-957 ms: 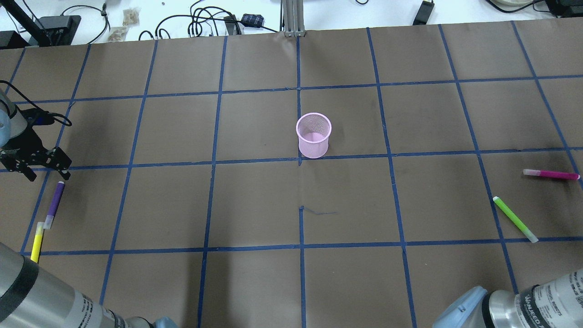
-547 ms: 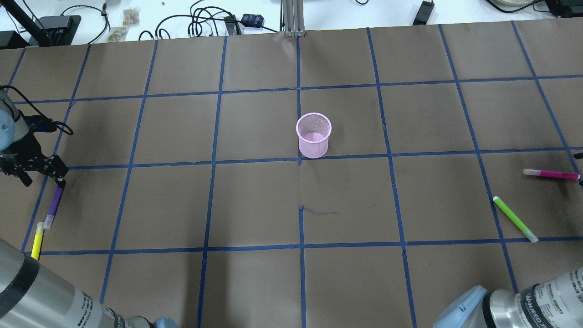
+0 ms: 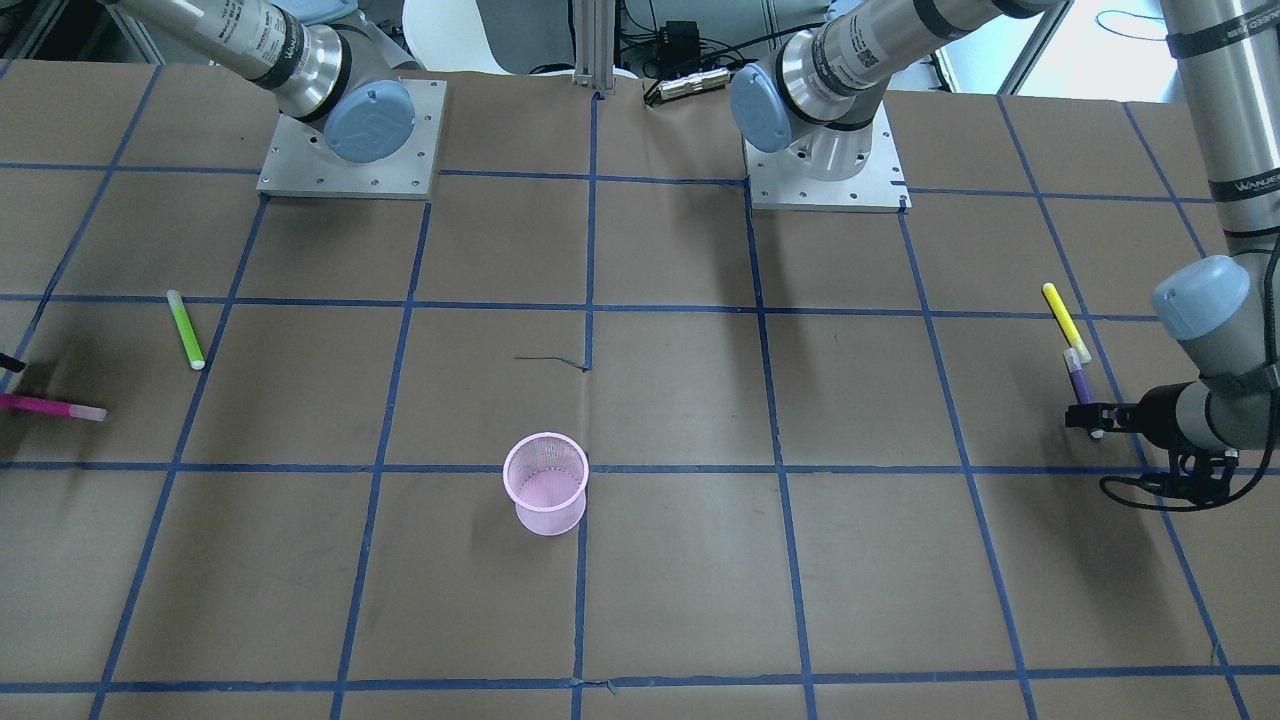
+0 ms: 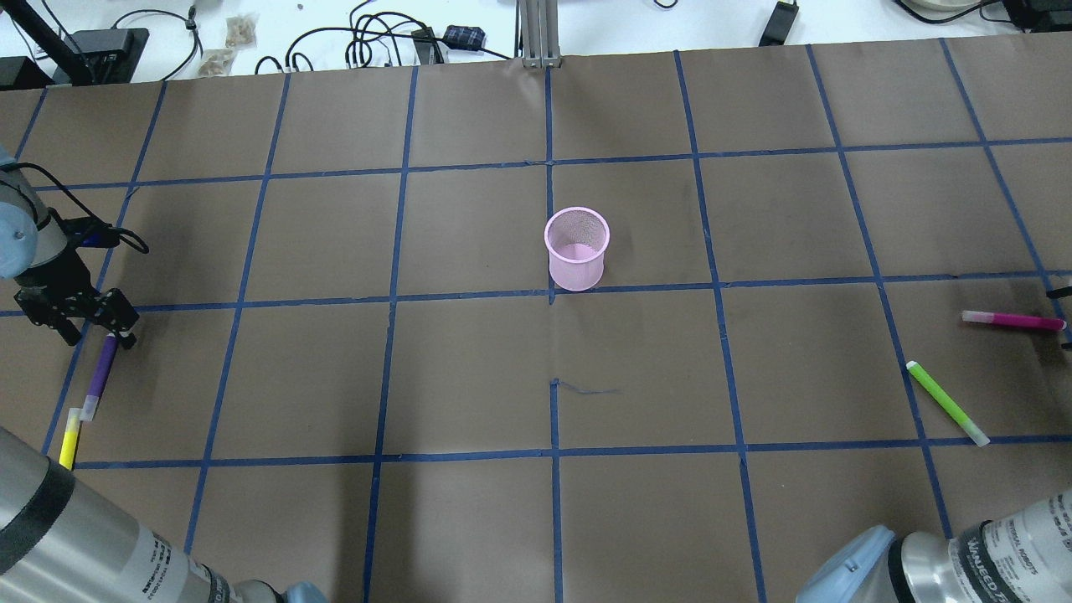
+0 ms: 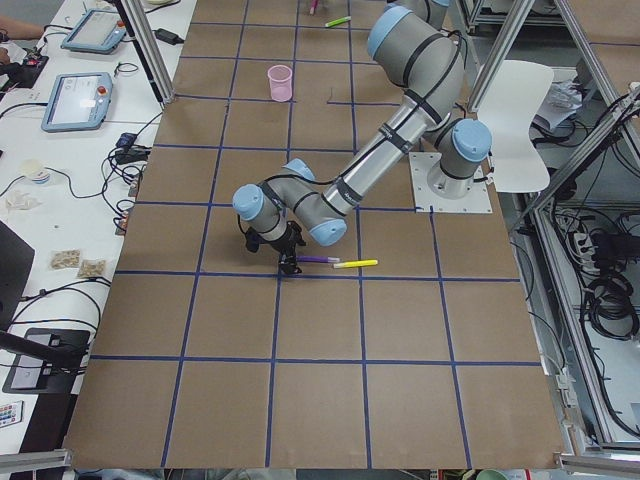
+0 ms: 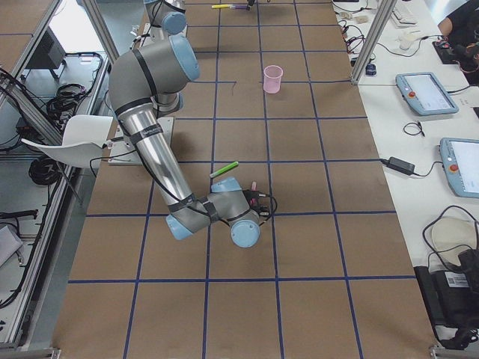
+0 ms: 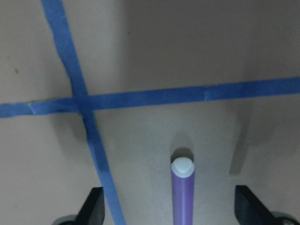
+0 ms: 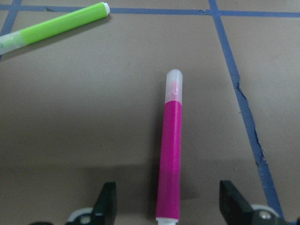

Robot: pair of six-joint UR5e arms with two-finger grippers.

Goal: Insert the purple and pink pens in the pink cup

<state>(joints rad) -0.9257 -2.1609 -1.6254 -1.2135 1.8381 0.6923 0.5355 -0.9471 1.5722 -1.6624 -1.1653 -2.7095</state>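
**Desk:** Brown all over, that table [image 3: 680,600], gridded in blue tape [image 3: 590,250]. What does the front camera give you?

**Me:** I see the pink mesh cup [image 3: 545,485] upright near the middle. The purple pen [image 3: 1079,380] lies flat far out on the robot's left. Its capped end is just beside a yellow pen [image 3: 1060,310]. My left gripper [image 3: 1087,420] sits low at its other end. The pink pen [image 3: 50,406] lies flat at the opposite edge, with a green pen [image 3: 186,329] near it.

**Desk:** Overhead?

**Me:** The cup stands in the centre, and both task pens lie on the paper well apart from it, one at each side.

**Desk:** Side cameras?

**Me:** From the left end, the near arm's wrist bends down over the purple pen's tip. From the right end, the near arm's wrist hangs low over the pink pen. I can't judge the jaws from either.

**Desk:** Wrists, then.

**Me:** On the left wrist I have the jaws spread wide. The purple pen's white-plugged end lies between them and neither finger touches it. On the right wrist, my right gripper [image 8: 171,206] is open too, but less wide. It straddles the pink pen's butt end without contact and grips nothing. The green pen lies apart at the upper left.
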